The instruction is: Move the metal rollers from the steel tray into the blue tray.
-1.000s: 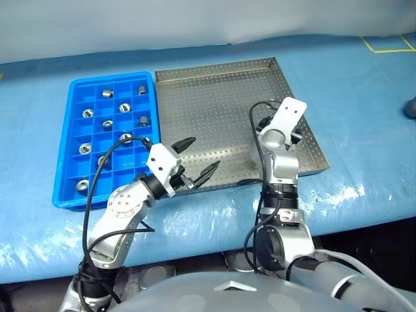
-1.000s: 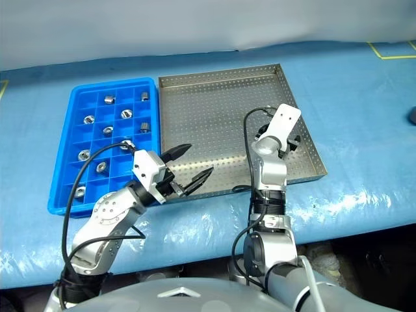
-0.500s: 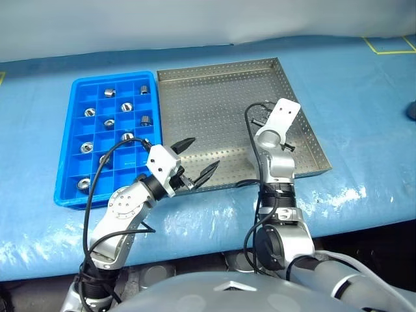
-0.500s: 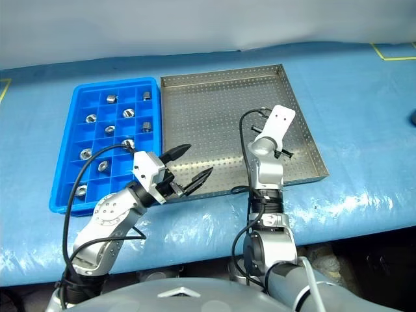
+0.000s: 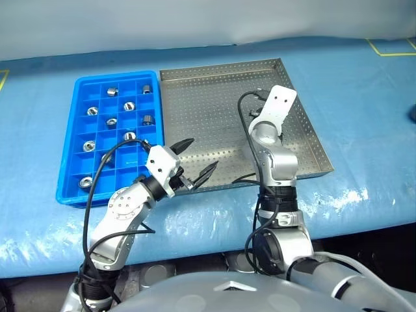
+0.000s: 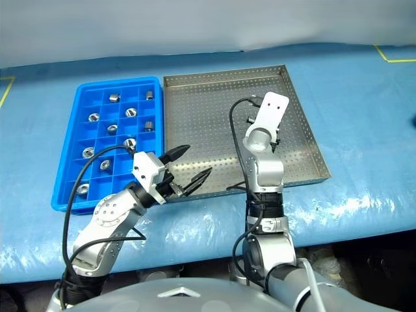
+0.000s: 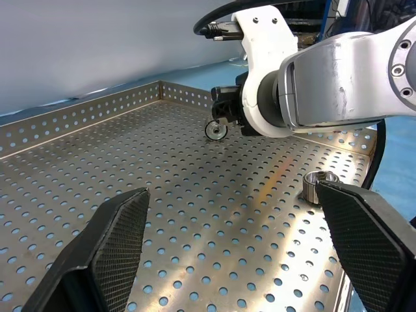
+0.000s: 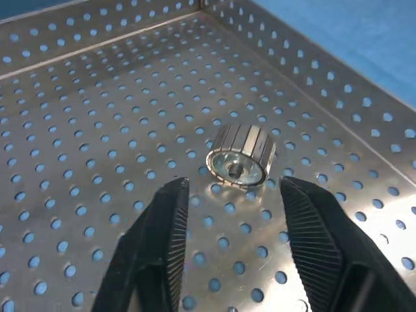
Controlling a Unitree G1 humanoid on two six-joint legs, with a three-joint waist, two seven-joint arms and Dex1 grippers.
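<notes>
Right tool lined up on a roller in the steel tray

Right tool (image 8: 231, 227) part open, empty; roller (image 8: 240, 156) lies on its side just ahead of the fingertips, bore facing them, on the steel tray (image 5: 208, 97); left tool (image 5: 195, 159) wide open, empty, farther off; blue tray (image 5: 81, 188) to the left.

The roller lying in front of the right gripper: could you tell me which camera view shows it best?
The right wrist view: the roller lies on its side on the steel tray, just beyond the open right gripper, ribbed surface and hollow centre clear. The left wrist view shows it small, beside that gripper; in the head views the arm hides it.
</notes>
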